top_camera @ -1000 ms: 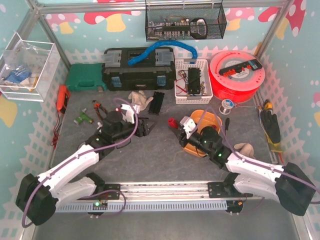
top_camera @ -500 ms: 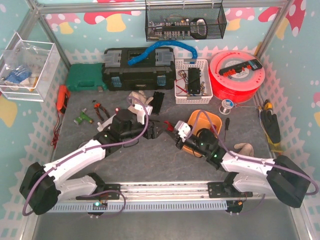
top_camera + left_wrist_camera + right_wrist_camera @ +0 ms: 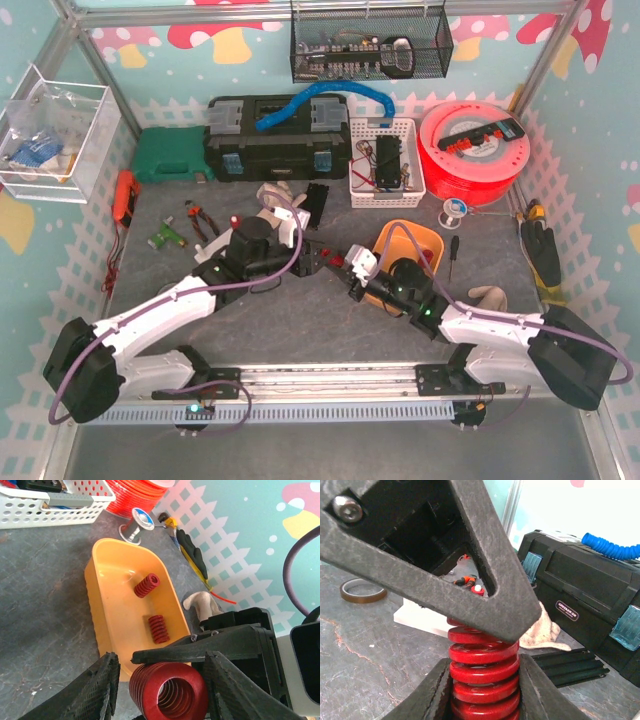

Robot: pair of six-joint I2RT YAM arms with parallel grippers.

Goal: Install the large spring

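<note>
Right gripper [image 3: 485, 692] fingers press against both sides of the large red steel coil spring [image 3: 481, 652], holding it by its lower coils well above the grey table mat [image 3: 300, 320], about midway between the two arms. Facing it, the left gripper [image 3: 167, 690] stands spread to roughly the spring's width, its textured black pads [image 3: 97, 690] flanking the spring's open end. A dark sliver shows beside one pad, so I judge that it has not clamped. The step looks like a handover, or a two-handed steadying, of the spring; I cannot tell from these views where it is to be seated. To do it well, the left pads should close squarely across the spring's full diameter, on free coils clear of the right fingers, which already crowd them. The right grip should hold until the left one bites, because a round, stiff coil pinched off-centre is likely to roll or squirt out. Behind, the orange plastic tray [image 3: 92, 610] holds two smaller red springs [image 3: 146, 585], which are not the ones wanted. As for writing, the black plastic toolbox [image 3: 580, 580] carries a small label [image 3: 568, 611] with white lettering too fine to read surely, and nothing legible shows on the red cable reel [image 3: 472, 150].
</note>
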